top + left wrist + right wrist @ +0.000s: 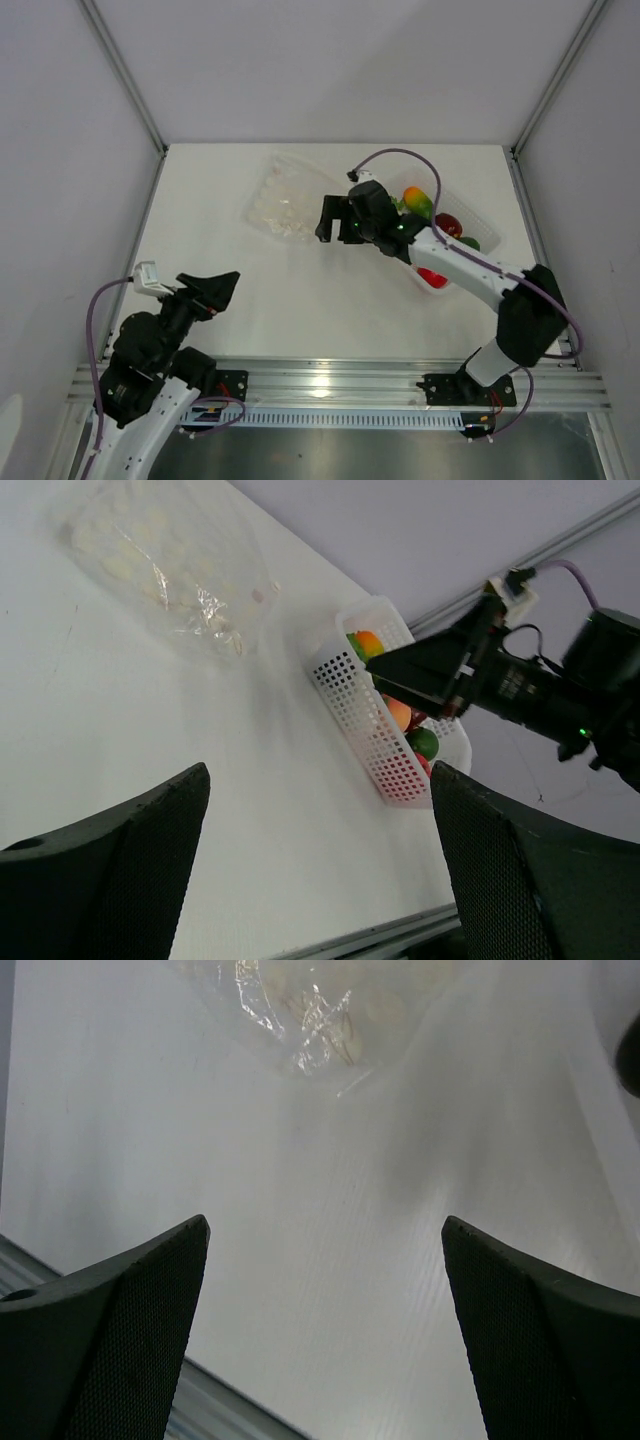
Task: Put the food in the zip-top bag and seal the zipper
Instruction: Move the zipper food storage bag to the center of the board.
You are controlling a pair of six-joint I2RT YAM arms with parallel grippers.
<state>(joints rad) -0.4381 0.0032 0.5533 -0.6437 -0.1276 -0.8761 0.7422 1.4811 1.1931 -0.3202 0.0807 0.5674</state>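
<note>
The zip-top bag point(283, 202) lies flat and crinkled on the white table at the back middle, with nothing clearly inside; its zipper is not distinct. It also shows in the left wrist view point(165, 565) and the right wrist view point(320, 1000). The food sits in a white perforated basket point(365, 730) at the right: an orange-green mango point(418, 203), a red piece point(447, 224), a green piece point(423, 743) and a peach point(398, 713). My right gripper point(333, 228) is open and empty, hovering between bag and basket, just near of the bag. My left gripper point(225, 290) is open and empty at the near left.
The basket point(480, 228) stands against the right side, partly under the right arm. White walls enclose the table on three sides. A metal rail point(340, 378) runs along the near edge.
</note>
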